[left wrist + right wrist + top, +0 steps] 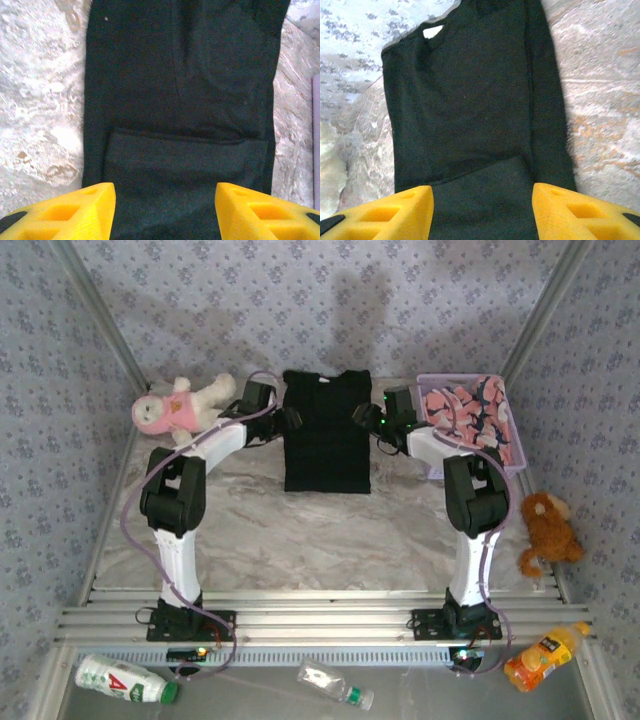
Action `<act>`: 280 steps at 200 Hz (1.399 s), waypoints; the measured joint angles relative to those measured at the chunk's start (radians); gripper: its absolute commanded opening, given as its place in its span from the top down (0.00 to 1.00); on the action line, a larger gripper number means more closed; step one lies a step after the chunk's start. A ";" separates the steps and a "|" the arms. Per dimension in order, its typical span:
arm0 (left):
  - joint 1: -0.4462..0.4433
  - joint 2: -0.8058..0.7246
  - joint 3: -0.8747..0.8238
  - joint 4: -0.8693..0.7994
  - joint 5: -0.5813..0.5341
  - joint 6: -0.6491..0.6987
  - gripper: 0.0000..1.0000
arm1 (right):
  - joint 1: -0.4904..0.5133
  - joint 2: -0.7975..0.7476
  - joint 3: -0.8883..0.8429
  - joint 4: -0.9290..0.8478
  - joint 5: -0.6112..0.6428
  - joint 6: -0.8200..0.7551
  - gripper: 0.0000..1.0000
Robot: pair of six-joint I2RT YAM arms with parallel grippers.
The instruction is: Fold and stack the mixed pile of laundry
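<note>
While over black T-shirt — left gripper, right gripper — part-open, empty.

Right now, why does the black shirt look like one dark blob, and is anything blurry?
Top view: even light, sharp, the shirt too dark for detail. Left wrist view: table glares white, left claw's fingers soft. Right wrist view: grainy, folds faint.
</note>
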 measured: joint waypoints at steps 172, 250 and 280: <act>-0.117 -0.121 -0.497 0.238 0.086 -0.070 0.88 | 0.121 -0.097 -0.364 0.022 -0.012 0.032 0.77; -0.132 -0.264 -0.697 0.287 0.086 -0.073 0.87 | 0.185 -0.240 -0.541 0.032 0.007 0.043 0.76; -0.175 -0.379 -0.789 0.195 0.082 -0.071 0.87 | 0.236 -0.335 -0.625 -0.020 0.008 0.048 0.76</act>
